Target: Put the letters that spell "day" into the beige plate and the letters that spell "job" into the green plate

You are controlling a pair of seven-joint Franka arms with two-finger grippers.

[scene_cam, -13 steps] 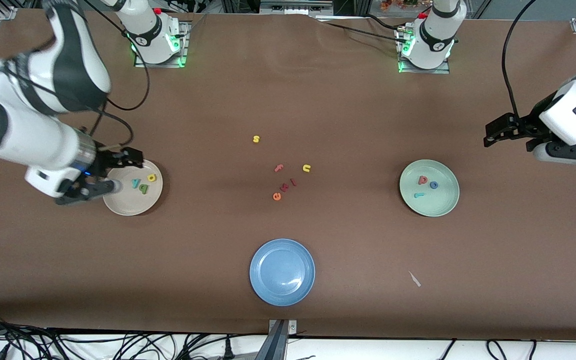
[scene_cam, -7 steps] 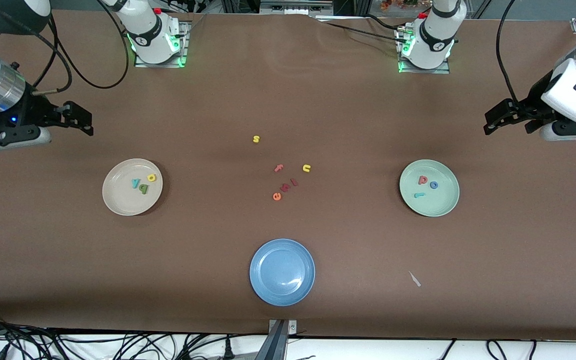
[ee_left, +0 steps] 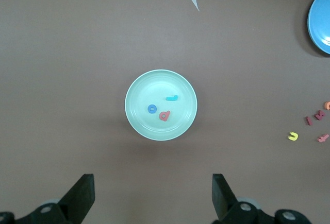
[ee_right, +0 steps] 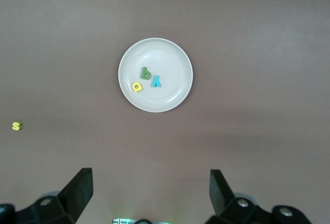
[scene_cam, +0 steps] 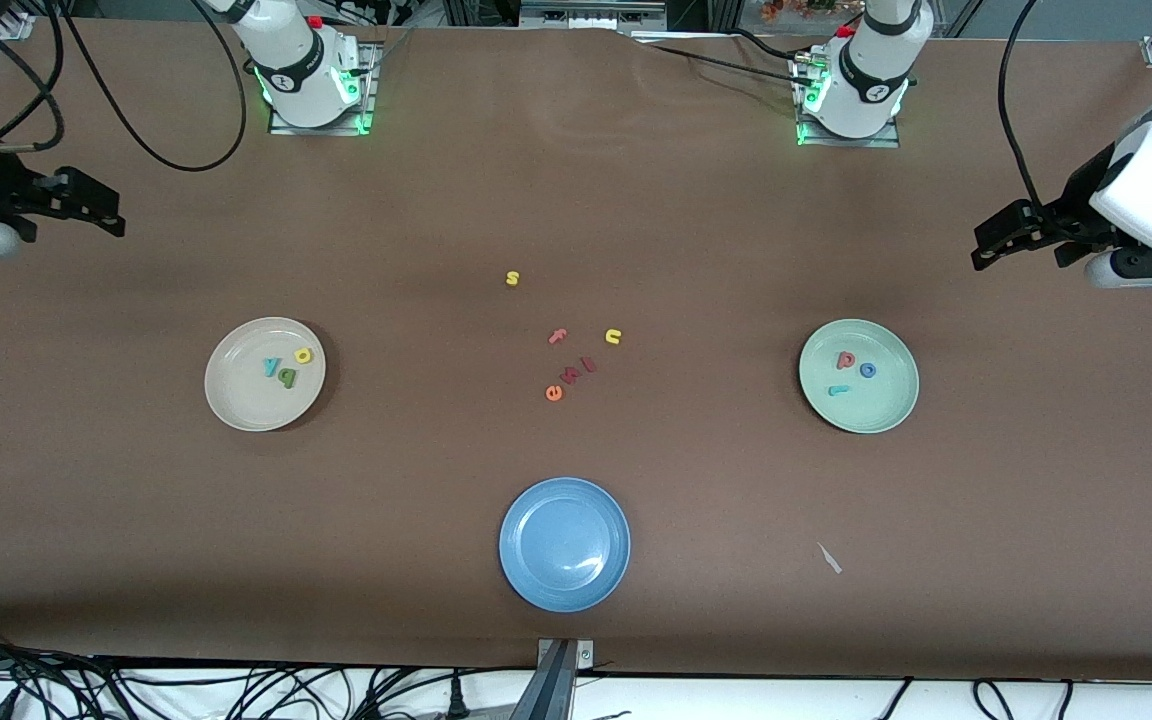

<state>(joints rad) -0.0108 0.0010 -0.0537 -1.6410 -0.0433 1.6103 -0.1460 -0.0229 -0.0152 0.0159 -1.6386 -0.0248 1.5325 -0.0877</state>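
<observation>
1. Here we find the beige plate [scene_cam: 264, 374] toward the right arm's end of the table, holding the letters that spell "day" [scene_cam: 286, 367].
2. We note the green plate [scene_cam: 858, 375] toward the left arm's end, holding the letters that spell "job" [scene_cam: 851, 371].
3. We see the right gripper [ee_right: 149, 190] high over its table end, jaws spread wide, gripping nothing.
4. We see the left gripper [ee_left: 153, 195] likewise raised, jaws apart, nothing between them.
5. We log spare letters [scene_cam: 566, 350] mid-table and a blue plate [scene_cam: 564, 543] nearer the camera.

d, a, y [scene_cam: 285, 366] in beige plate [scene_cam: 236, 400] | j, o, b [scene_cam: 851, 372] in green plate [scene_cam: 886, 410]
</observation>
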